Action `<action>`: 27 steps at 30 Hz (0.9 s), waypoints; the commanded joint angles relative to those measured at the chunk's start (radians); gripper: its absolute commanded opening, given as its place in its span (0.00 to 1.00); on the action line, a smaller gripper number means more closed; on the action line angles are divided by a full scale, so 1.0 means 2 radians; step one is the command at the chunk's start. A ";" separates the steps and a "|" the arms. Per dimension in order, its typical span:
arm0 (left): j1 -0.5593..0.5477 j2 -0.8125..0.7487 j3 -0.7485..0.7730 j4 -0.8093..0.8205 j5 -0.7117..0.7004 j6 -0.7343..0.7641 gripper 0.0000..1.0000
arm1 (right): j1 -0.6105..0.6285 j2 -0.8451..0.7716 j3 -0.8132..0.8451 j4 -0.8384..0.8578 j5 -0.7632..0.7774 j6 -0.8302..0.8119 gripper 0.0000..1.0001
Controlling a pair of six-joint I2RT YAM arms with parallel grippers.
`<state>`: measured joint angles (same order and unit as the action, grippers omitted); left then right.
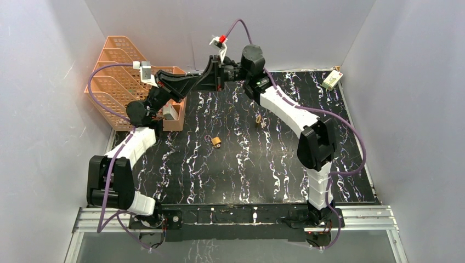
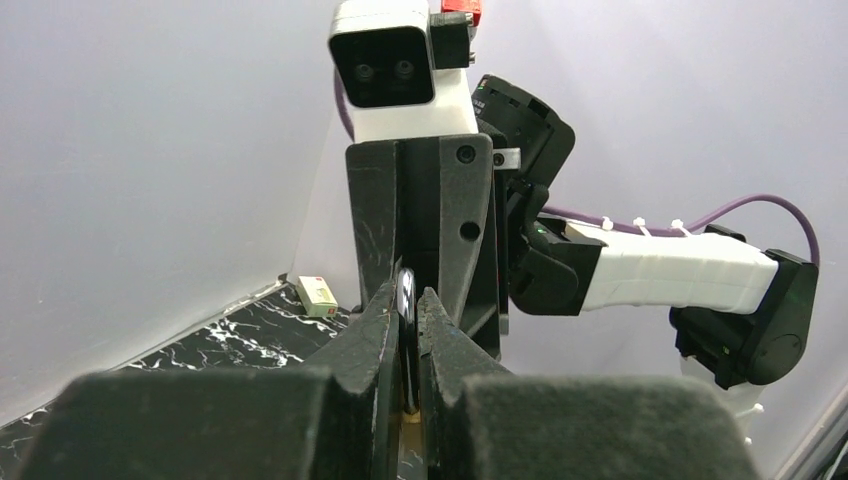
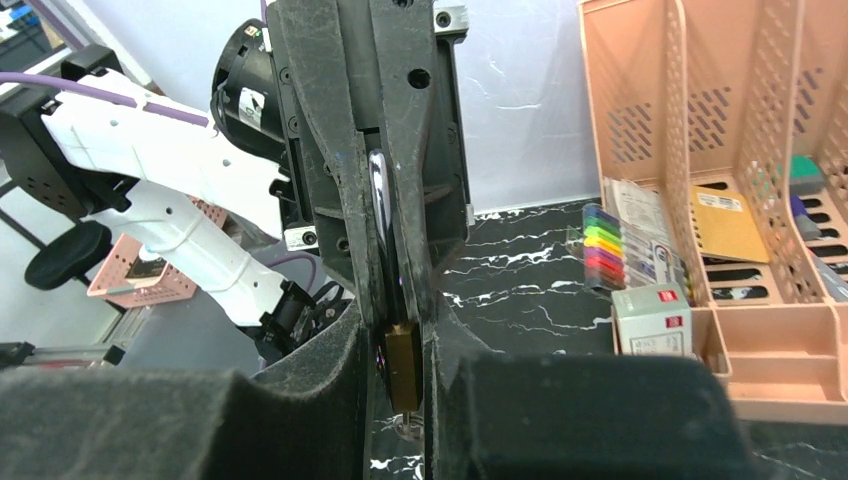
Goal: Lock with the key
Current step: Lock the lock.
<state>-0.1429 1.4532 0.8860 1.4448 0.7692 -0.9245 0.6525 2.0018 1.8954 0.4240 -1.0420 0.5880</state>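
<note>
Both arms meet in the air over the far edge of the table. My right gripper (image 1: 224, 71) (image 3: 400, 325) is shut on the brass body of a padlock (image 3: 403, 365). Its silver shackle (image 3: 380, 200) runs up between the fingers of my left gripper (image 1: 213, 70) (image 2: 407, 295), which faces it tip to tip. In the left wrist view a thin shiny dark piece (image 2: 407, 300), apparently that shackle, is pinched between the left fingers. A small metal piece (image 3: 405, 425), maybe the key, hangs under the padlock body; I cannot tell for sure.
Another small brass padlock (image 1: 257, 119) and a small brass piece (image 1: 216, 141) lie on the black marbled table (image 1: 247, 175). An orange tiered rack (image 1: 118, 76) (image 3: 640, 120) with stationery stands back left. A white box (image 1: 332, 80) (image 2: 318, 295) sits back right.
</note>
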 commanded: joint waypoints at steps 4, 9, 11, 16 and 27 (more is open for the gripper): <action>-0.066 0.023 -0.015 -0.084 0.148 0.044 0.00 | 0.128 -0.006 0.076 0.092 0.059 0.023 0.00; -0.065 0.021 -0.014 -0.090 0.147 0.048 0.00 | 0.128 -0.013 0.074 0.081 0.062 0.011 0.00; -0.066 0.019 -0.015 -0.090 0.147 0.047 0.00 | 0.128 -0.016 0.070 0.081 0.062 0.011 0.00; -0.066 0.011 -0.018 -0.098 0.145 0.055 0.00 | 0.128 -0.022 0.061 0.082 0.062 0.010 0.00; -0.065 0.006 -0.020 -0.104 0.145 0.056 0.00 | 0.129 -0.060 0.021 0.080 0.067 -0.006 0.00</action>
<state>-0.1421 1.4090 0.8856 1.4006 0.7746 -0.8974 0.6888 2.0090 1.9160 0.4271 -1.0382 0.5579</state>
